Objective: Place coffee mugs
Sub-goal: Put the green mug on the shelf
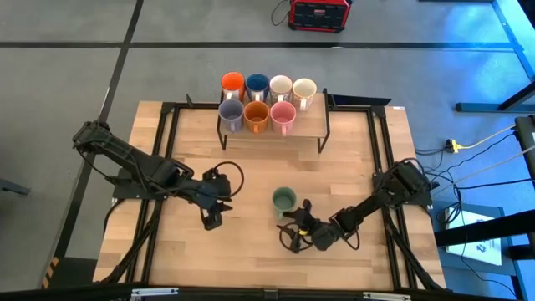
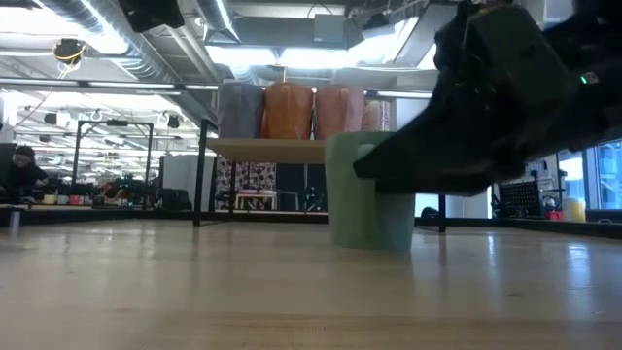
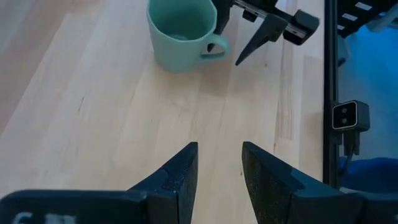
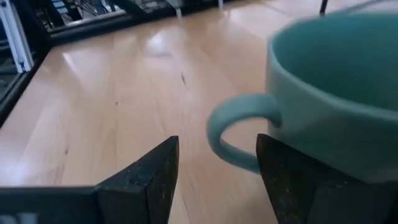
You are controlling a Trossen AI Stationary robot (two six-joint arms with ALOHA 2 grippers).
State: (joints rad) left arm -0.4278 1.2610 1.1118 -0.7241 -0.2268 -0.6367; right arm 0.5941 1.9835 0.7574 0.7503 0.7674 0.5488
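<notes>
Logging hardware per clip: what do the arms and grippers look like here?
Both arms are black, jointed, with looping black cables. The left gripper has two dark, wedge-shaped fingers tapering to flat tips; the right gripper has the same. No markings are legible.

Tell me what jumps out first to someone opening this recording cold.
The cluster of seven coloured mugs packed in two rows on the small raised shelf at the table's far side. Next, the lone sage green mug standing upright on the bare wood mid-table, with the right pincer open right beside its handle. The left pincer waits open farther off, pointed toward that mug.
</notes>
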